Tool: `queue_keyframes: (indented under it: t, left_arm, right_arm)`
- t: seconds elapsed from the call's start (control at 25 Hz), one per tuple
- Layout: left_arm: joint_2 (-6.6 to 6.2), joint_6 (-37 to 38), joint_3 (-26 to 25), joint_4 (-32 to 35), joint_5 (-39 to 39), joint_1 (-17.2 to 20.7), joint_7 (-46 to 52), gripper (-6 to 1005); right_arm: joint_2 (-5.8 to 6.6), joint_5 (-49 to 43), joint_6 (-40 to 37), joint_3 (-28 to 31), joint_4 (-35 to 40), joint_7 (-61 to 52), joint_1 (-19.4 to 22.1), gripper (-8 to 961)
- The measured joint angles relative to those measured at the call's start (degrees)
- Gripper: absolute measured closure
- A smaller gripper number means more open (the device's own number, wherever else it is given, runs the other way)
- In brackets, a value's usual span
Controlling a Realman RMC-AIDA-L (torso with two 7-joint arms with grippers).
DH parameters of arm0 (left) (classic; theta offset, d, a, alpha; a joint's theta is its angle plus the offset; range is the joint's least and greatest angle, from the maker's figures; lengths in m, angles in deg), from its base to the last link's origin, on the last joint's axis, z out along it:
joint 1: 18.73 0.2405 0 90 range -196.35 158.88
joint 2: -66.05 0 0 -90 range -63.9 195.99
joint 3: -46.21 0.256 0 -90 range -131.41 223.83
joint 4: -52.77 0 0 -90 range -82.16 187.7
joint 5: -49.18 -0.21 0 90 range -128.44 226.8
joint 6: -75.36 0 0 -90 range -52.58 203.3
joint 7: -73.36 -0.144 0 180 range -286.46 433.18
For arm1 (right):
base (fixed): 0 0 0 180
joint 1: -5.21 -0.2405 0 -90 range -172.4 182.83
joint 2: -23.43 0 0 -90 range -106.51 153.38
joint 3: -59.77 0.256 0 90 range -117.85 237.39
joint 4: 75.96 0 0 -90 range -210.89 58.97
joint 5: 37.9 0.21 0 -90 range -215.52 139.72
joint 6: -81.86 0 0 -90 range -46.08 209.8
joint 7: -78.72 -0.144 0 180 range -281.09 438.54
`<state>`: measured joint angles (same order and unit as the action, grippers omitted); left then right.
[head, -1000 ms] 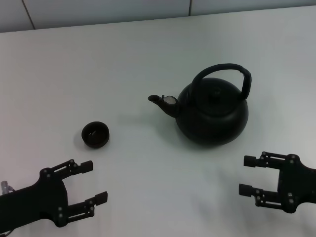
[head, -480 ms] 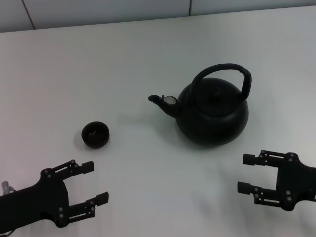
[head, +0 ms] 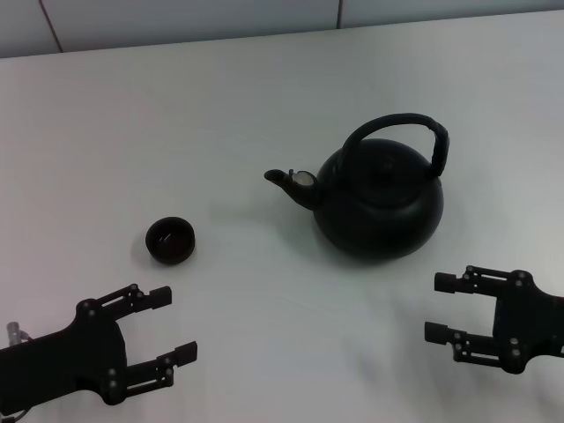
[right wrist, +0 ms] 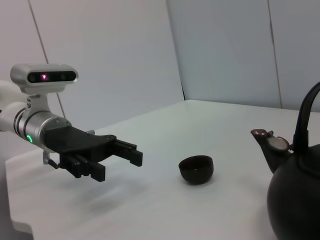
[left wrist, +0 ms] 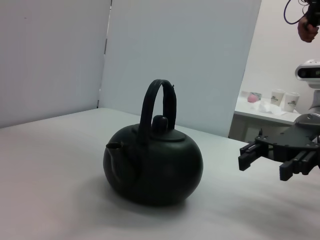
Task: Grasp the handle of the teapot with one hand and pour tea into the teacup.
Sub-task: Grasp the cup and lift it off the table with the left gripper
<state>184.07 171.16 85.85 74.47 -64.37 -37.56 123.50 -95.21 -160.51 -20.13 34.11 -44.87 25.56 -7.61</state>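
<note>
Teapot (head: 379, 203) looked heavy and hard; its handle (head: 401, 123) top was judged the best hold. Both the left gripper (head: 163, 324) and right gripper (head: 441, 308) were spread wide, holding nothing.

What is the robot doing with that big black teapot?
Nothing has been picked up yet. The teapot sits on the white table, its spout pointing toward the small teacup. The right end effector waits open near the teapot, and the left end effector waits open near the teacup. Neither touches anything.
</note>
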Motion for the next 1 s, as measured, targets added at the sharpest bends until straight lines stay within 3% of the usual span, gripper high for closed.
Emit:
queue_keyframes:
  t: [0.72, 0.88, 1.0]
  left_arm:
    - [0.11, 0.28, -0.22, -0.01, 0.40, -0.07, 0.09, 218]
    - [0.35, -0.22, -3.39, -0.66, 3.03, 0.25, -1.30, 218]
    - [0.38, -1.43, -9.12, -4.17, 6.43, 0.39, -5.85, 218]
  right_arm:
    - [-0.05, 0.03, 0.94, -0.17, 0.02, 0.00, -0.84, 279]
    - [-0.09, 0.26, 0.94, 0.04, 0.02, -0.01, -0.83, 279]
    - [-0.09, 0.36, 0.91, 0.09, 0.02, 0.00, -0.82, 279]
